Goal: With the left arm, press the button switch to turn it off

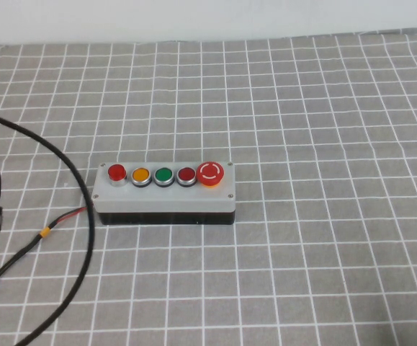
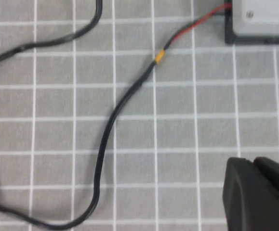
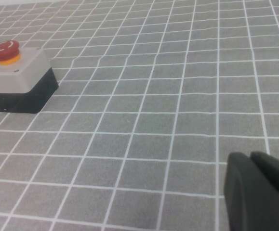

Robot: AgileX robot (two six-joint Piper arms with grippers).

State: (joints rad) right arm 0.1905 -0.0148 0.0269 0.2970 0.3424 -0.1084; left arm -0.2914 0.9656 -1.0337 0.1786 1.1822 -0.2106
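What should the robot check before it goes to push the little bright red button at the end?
1. Button switch in view, nothing covering it: ok.
2. Grey box sits flat on the checked cloth: ok.
3. Left gripper near the button: not ok, it is off to the box's side, above the black cable.
4. Left gripper's fingers closed for poking: ok.
5. Right gripper away from the box: ok.

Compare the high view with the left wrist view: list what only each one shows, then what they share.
Only the high view shows the five buttons, with the button switch at the box's left end, unpressed by any arm. Only the left wrist view shows the left pincer, hovering over the cloth, away from the box. Both show the grey box, the red-and-black cable and the checked cloth. The right pincer appears in neither.
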